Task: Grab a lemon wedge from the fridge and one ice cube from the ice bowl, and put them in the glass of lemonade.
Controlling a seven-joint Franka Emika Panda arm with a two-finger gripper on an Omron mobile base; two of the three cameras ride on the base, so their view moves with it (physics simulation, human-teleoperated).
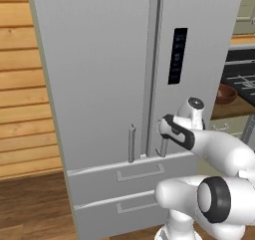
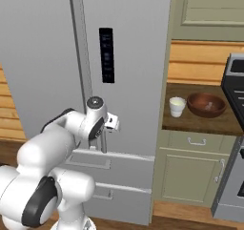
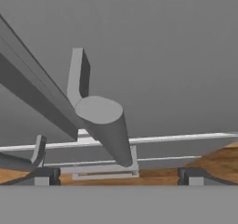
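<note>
**Grey fridge, doors closed; gripper at right-door handle**

Grey double-door fridge [image 1: 99,74]: tall, both upper doors shut, two drawers below them, each with a flat horizontal pull. A dark control panel [image 1: 177,56] sits on the right door, above the handles. Two vertical bar handles flank the centre seam: left handle [image 1: 131,143] and right handle [image 1: 163,145].

Gripper [image 3: 116,175]: released, jaws spread wide, nothing held. In the hand view the two dark fingertips [image 3: 42,176] stand far apart at the bottom, with the round end of the right handle between and above them; no contact with the bar is visible. In the left base view the white hand sits just in front of the right handle, at its upper end, beside the fridge's centre seam.

Brown tabletop [image 2: 200,121]: to the right of the fridge, over pale green cabinets.

Glass of lemonade [image 2: 177,106]: small whitish cup, upright on the tabletop, close to the fridge's right side.

Ice bowl [image 2: 206,104]: wide reddish-brown bowl, just beside the glass, on the side away from the fridge.

Wooden floor [image 1: 30,204]: dark planks, at the foot of the fridge.
</note>
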